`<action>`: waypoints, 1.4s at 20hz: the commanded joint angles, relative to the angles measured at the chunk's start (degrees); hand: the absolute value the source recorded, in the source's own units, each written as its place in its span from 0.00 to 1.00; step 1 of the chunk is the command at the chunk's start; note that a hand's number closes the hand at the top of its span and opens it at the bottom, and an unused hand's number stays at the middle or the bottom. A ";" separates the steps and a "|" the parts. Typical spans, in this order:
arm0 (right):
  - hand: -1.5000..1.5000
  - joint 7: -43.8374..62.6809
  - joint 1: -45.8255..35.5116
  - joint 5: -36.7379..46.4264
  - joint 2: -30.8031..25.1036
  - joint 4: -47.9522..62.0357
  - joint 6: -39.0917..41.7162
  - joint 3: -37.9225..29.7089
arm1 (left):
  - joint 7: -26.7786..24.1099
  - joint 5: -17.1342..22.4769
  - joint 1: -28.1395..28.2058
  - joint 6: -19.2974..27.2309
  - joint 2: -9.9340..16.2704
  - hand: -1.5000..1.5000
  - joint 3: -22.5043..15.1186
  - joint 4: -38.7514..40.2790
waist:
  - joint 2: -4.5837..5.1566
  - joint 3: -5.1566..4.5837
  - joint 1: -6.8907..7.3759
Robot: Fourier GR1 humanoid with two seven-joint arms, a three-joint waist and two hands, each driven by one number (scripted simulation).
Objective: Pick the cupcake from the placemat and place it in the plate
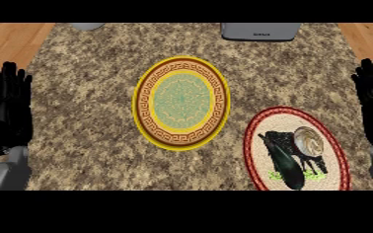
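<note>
Currently the cupcake (309, 140) sits on the placemat (255, 143) at four o'clock from the plate (181, 102); left hand (15, 106) and right hand (364, 91) rest with fingers straight.

Bare counter (87, 128) lies open around the plate (182, 102); an eggplant (285, 163) crowds the cupcake (309, 141) on the placemat (331, 170).

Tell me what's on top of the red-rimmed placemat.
On the placemat sit a cupcake and, beside it, a dark elongated vegetable, likely an eggplant. The mat surface beneath them is covered.
</note>
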 commanded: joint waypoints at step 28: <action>0.00 -21.14 9.56 20.37 -19.60 -14.67 20.59 8.85 | 12.52 -11.34 -9.78 -8.62 -4.28 0.50 -13.81 4.03 | 1.52 -0.75 -3.49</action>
